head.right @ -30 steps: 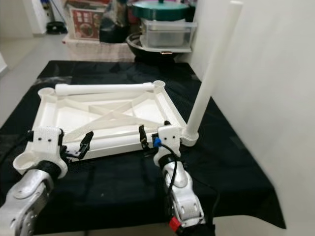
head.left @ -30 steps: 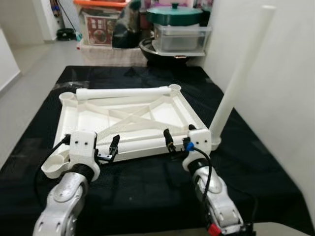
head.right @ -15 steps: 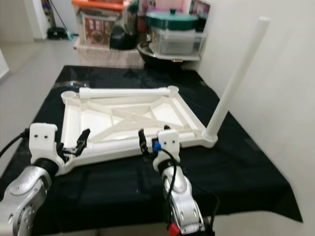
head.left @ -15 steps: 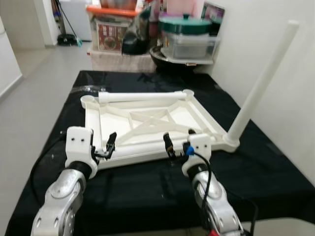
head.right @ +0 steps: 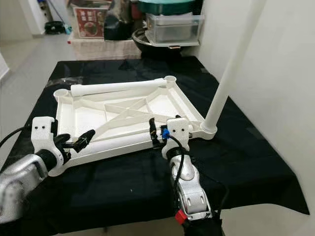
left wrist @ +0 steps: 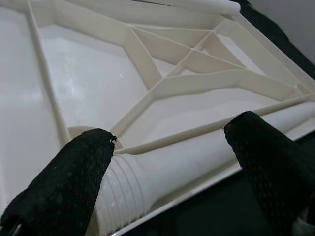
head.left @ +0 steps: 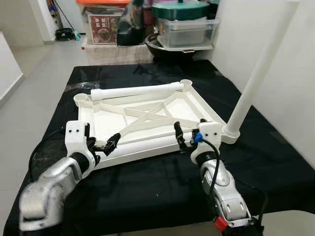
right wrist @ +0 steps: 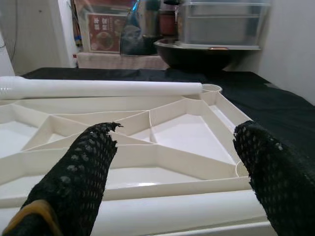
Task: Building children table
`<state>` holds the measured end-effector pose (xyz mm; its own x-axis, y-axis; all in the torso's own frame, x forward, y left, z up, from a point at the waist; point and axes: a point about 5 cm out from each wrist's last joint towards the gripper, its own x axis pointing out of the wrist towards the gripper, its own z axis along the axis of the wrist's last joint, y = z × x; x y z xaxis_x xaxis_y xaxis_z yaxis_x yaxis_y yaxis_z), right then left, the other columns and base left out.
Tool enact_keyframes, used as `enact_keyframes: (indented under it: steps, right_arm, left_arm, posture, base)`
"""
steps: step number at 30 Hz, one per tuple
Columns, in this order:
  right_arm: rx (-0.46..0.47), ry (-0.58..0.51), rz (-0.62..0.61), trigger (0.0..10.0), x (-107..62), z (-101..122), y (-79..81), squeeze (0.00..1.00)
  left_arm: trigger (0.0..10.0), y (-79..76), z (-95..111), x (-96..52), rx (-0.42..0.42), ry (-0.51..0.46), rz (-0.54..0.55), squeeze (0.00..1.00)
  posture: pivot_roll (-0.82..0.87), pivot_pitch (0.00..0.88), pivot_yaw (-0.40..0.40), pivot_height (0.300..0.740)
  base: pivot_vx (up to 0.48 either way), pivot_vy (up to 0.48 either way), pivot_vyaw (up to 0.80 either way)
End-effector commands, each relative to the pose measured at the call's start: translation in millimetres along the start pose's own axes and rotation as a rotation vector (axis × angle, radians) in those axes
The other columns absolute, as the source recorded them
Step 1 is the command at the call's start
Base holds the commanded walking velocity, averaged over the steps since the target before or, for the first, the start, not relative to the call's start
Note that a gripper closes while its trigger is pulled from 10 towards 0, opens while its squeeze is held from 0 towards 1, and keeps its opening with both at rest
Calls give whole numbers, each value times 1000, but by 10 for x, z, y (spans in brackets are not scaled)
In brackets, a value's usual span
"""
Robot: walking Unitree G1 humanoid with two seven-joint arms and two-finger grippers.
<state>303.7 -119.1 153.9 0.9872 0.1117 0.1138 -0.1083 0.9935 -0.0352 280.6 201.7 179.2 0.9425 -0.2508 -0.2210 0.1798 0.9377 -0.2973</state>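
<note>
Currently both grippers are reaching at the near edge of the upturned white tabletop (head.left: 108,120), which is lying rib-side up on a black cloth (head.left: 147,182).

- A loose leg (head.left: 147,142) is lying along the near rim inside the frame. Left gripper (head.left: 112,143) is sitting over its left, threaded end; right gripper (head.left: 179,139) over its right part. Both sets of jaws are standing apart, held above the tube, clamped on nothing.
- A second leg (head.left: 133,91) is resting across the far rim. A third, standing leg (head.left: 256,73) is already sitting upright in the near right corner socket.
- Far left socket (head.left: 81,98) and far right socket (head.left: 185,82) are showing as open round cups.

Risks, as judged:
- The tube is smooth, round and glossy; closing off-centre could be squeezing it out sideways, rolling it against the rim.
- Lifting with the two grippers uneven could be tilting the tube and jamming it under the diagonal ribs.
- The tabletop is light moulded plastic on cloth; a push could be sliding the whole piece and swinging the standing leg toward the wall (head.left: 295,73).
- Fine threads at the left end could cross if offered to a socket at a slant.

Materials: hard ivory plastic, thin ribs in a crossed pattern (left wrist: 162,73); ridged thread on the tube end (left wrist: 123,189); fingers (right wrist: 88,167) covered in a black, pimpled, grippy pad.
</note>
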Motion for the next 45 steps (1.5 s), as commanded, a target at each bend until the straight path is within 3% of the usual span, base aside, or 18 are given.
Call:
enact_keyframes:
  steps: [1, 11, 17, 24, 45]
  right_arm:
    - [-3, -1, -9, 10000, 19, 35, -1, 0]
    - [-6, 33, -18, 10000, 1, -24, -5, 0]
    - [-1, 47, -25, 10000, 20, -36, -2, 0]
    - [-1, 45, -35, 10000, 27, -7, -35, 0]
    - [-4, 50, -36, 10000, 5, 4, -61, 0]
  left_arm:
    - [10000, 50, 1, -29, -44, 39, -18, 0]
    - [10000, 157, 100, -170, -130, 123, 4, 0]
    - [10000, 267, -30, -242, -132, 221, 63, 0]
    - [10000, 260, -156, -194, -158, 270, 54, 0]
    - [10000, 307, -219, -28, -162, 257, 15, 0]
  posture:
    - [125, 29, -30, 740]
    - [141, 33, -34, 740]
    - [139, 30, -36, 740]
    - [120, 24, -30, 740]
    - [98, 10, -28, 740]
  base:
    - [0, 0, 0]
    - [0, 0, 0]
    - [0, 0, 0]
    - [0, 0, 0]
    - [0, 0, 0]
